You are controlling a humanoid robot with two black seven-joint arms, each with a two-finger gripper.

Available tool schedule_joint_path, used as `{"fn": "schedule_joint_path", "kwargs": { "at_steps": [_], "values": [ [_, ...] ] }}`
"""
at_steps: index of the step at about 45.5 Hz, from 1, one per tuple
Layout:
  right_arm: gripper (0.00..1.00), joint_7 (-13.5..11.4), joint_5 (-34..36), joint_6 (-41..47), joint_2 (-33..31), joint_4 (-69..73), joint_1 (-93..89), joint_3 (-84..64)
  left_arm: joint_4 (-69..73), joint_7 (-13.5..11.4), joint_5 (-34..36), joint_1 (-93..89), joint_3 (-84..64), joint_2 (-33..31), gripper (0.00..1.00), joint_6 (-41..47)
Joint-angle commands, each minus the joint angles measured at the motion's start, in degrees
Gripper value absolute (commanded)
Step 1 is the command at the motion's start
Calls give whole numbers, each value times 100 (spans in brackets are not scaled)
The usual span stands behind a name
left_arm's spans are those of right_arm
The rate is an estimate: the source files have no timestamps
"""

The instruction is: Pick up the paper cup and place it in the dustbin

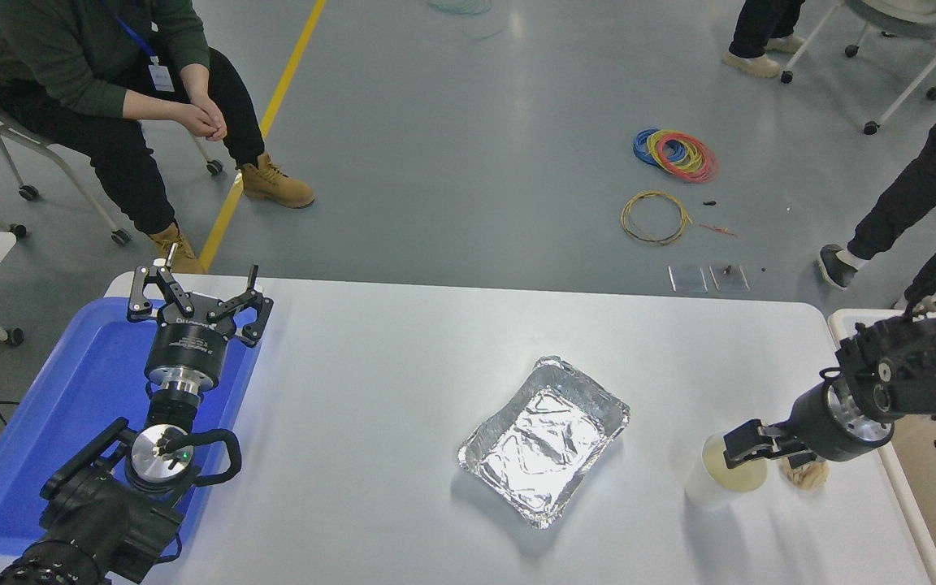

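The left arm enters from the lower left corner and points away from the camera, and its left gripper faces the far side with the fingers spread wide apart. The right arm comes in from the right edge, with the wrist turned down and held low over the surface. The right gripper points nearly straight down, and I cannot tell how far its dark fingers are apart.
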Motion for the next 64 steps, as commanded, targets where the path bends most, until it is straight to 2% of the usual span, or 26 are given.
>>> {"fn": "schedule_joint_path", "kwargs": {
  "at_steps": [1, 6, 18, 19, 35, 53, 64],
  "values": [
    [78, 1, 20, -222, 140, -257, -342, 33, 0, 0, 0, 0, 0, 2, 100, -2],
    [66, -8, 11, -248, 157, -275, -421, 33, 0, 0, 0, 0, 0, -7, 100, -2],
    [2, -8, 20, -266, 263, -275, -333, -55, 0, 0, 0, 0, 0, -7, 100, -2],
    [0, 1, 28, -249, 254, -275, -307, -63, 0, 0, 0, 0, 0, -7, 100, -2],
    [0, 10, 11, -170, 70, -91, 238, -125, 0, 0, 0, 0, 0, -7, 100, -2],
    [0, 10, -42, 823, -536, 709, 2477, -546, 0, 0, 0, 0, 0, -7, 100, -2],
    [0, 10, -42, 1719, -563, 815, 3797, -670, 0, 0, 0, 0, 0, 2, 100, -2]
  ]
}}
